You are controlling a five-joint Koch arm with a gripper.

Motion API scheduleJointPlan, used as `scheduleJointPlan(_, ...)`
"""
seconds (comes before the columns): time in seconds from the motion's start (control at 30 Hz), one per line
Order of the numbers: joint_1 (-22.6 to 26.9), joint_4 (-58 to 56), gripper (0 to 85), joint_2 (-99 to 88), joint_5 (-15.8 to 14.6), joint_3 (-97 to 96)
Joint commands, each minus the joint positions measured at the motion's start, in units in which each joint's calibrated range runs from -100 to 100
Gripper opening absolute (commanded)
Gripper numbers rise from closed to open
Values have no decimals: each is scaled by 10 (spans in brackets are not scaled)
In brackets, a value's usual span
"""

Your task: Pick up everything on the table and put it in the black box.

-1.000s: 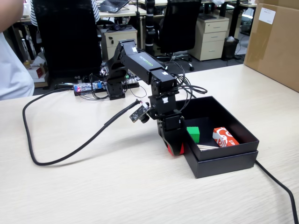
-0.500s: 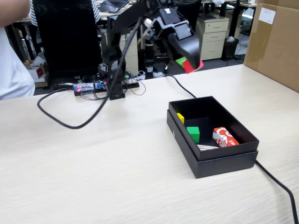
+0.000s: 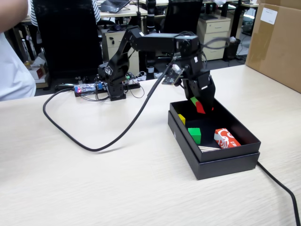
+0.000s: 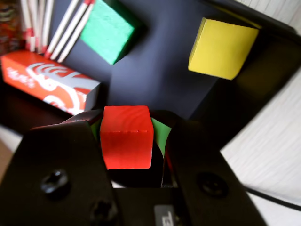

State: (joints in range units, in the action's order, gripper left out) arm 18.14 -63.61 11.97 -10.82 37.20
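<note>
The end effector (image 3: 201,106), clamped on the red cube (image 4: 126,136), has dropped from high above to just over the box (image 3: 244,134); release is near.

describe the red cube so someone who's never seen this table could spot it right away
Find the black box on the beige table. Above its open top the arm's pincer grips the red cube. Unlike the green cube and yellow cube, it is held aloft.

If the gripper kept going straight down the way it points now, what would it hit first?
Probably the bare floor of the black box: the gripper, shut on the red cube, aims between the green cube and yellow cube. Depth is unclear.
</note>
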Motion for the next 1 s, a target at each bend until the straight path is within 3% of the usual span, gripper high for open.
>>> scheduleJointPlan(0.0,0,33,9,5,10,38)
scheduleJointPlan(0.1,0,65,9,35,31,7)
scheduleJointPlan(0.37,0,69,28,59,42,-18)
scheduleJointPlan(0.43,0,70,130,60,46,-29)
scheduleJointPlan(0.5,-1,69,172,58,48,-31)
scheduleJointPlan(0.67,-1,69,434,13,47,-56)
scheduleJointPlan(0.97,-27,69,461,-362,55,-91)
